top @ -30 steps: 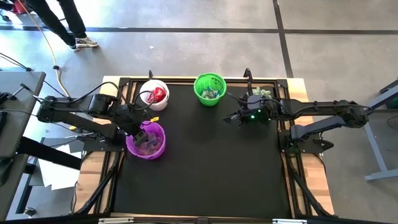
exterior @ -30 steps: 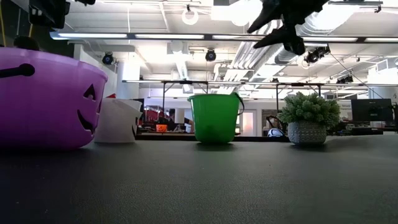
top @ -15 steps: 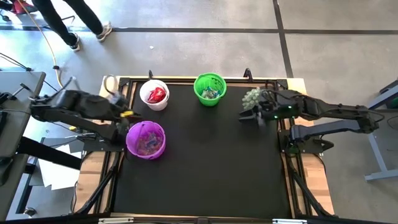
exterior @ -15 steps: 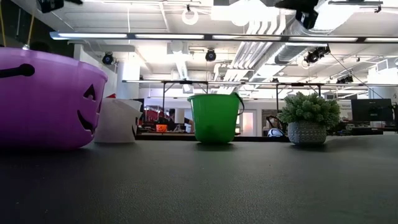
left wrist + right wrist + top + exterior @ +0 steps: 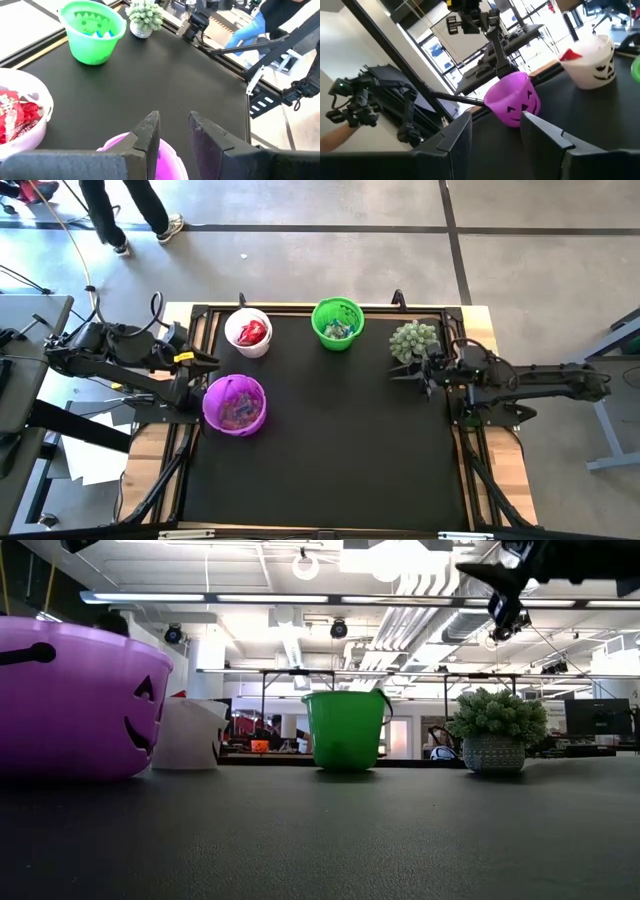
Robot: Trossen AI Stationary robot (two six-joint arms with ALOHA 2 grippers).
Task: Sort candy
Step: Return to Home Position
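Three pumpkin-face cups stand on the black mat. The white cup (image 5: 248, 332) holds red candy (image 5: 12, 112). The green cup (image 5: 337, 322) holds blue-white candy (image 5: 100, 34). The purple cup (image 5: 235, 404) holds mixed dark candy (image 5: 237, 410). My left gripper (image 5: 207, 360) is open and hovers at the table's left edge, between the white and purple cups; its wrist view shows it (image 5: 173, 122) above the purple cup's rim. My right gripper (image 5: 400, 372) is open and raised near the table's right edge, beside the plant, and also shows in the low view (image 5: 505, 600).
A spiky pale-green plant in a grey pot (image 5: 415, 338) stands at the mat's far right corner, just beyond my right gripper. The black mat (image 5: 330, 450) spreads across the middle and near side. A person's legs (image 5: 130, 210) show on the floor beyond the table.
My left gripper has drawn back from over the purple cup toward the table's left edge and risen. My right arm has pulled back toward the right edge from near the green cup, uncovering the plant. The cups have stayed put.
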